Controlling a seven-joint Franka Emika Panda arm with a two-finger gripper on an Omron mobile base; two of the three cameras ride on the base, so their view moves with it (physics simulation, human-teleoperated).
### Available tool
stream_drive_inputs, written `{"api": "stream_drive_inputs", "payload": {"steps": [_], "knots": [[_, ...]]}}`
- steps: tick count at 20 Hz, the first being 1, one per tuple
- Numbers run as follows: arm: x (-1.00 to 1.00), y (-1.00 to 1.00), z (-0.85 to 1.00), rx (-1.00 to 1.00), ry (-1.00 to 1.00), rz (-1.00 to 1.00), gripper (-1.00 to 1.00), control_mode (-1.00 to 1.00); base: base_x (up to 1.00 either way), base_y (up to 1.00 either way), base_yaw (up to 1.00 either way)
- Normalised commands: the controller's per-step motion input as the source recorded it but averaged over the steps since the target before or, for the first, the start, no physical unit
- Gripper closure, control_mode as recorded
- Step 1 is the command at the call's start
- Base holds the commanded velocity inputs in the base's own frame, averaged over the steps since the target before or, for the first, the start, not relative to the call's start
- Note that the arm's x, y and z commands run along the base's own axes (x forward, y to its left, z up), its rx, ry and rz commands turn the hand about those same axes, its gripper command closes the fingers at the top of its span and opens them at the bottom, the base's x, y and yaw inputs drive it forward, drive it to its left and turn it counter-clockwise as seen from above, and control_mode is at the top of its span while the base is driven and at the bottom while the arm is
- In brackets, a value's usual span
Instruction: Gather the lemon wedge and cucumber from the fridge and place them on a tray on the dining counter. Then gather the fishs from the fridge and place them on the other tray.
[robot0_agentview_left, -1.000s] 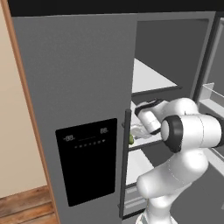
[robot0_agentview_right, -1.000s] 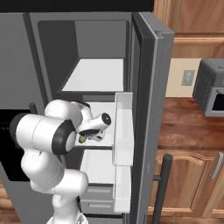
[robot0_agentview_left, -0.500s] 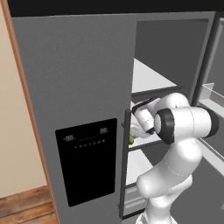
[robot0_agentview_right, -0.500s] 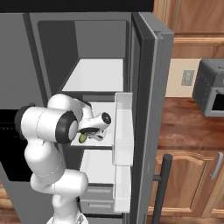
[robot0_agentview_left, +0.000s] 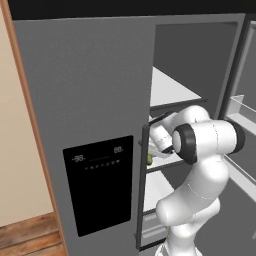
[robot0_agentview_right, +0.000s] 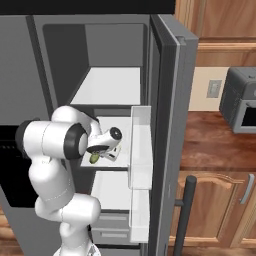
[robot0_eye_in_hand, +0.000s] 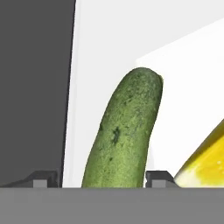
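Now, gripper (robot0_eye_in_hand: 102, 179) at the cucumber (robot0_eye_in_hand: 122, 131) on the fridge shelf (robot0_agentview_right: 112, 85).
Jaws part-open, straddling it; grip unclear; lemon wedge (robot0_eye_in_hand: 203, 162) just right.

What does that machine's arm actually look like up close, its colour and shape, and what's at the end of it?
The arm is made of fat, rounded glossy white segments, like stacked tubes, joined by dark grey to black rings at the joints. No loose cables or markings are visible. Its hand is a small white block with a round black cap on the wrist, ending in two small dark fingertips.
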Motion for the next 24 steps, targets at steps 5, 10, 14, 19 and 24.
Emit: {"api": "stream_drive_inputs", "payload": {"steps": [5,10,14,19,24], "knots": [[0.00,0.04,-0.65,-0.03,0.03,0.00,1.00,-1.00,0.00,0.00,0.00],[0.00,0.10,-0.63,-0.06,0.08,0.00,1.00,-1.00,0.00,0.00,0.00],[0.00,0.03,-0.69,-0.05,0.10,0.00,1.00,-1.00,0.00,0.00,0.00],[0.00,0.01,-0.27,-0.01,0.05,0.00,1.00,-1.00,0.00,0.00,0.00],[-0.29,-0.01,-0.01,0.00,-0.05,0.00,1.00,-1.00,0.00,0.00,0.00]]}}
